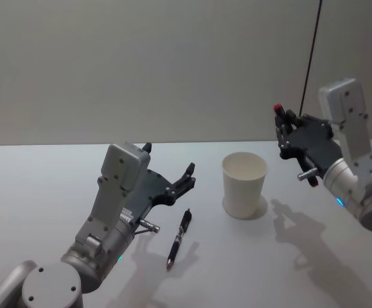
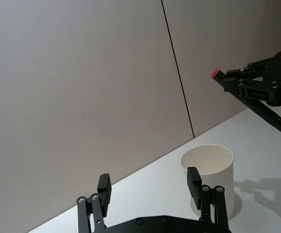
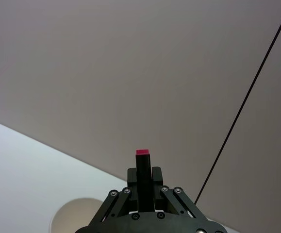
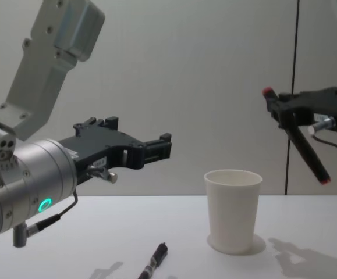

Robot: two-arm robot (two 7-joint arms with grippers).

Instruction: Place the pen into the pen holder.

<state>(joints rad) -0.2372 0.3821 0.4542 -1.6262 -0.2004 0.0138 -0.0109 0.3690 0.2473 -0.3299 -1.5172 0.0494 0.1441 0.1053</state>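
Head view: pen (image 1: 178, 239) lies flat on white surface (image 1: 38, 186), outside pen holder (image 1: 244, 184) and near it on robot's left, not touching. Pen holder stands upright (white paper cup, rolled rim) approx. between the two grippers. Your left gripper (image 1: 169, 162) hangs above surface near pen's far end, jaws apart, nothing in them. Your right gripper (image 1: 295, 145) is raised on right of pen holder, above its rim, jaws nearly closed on a red-tipped black marker. Chest view confirms both grippers are clear of surface.
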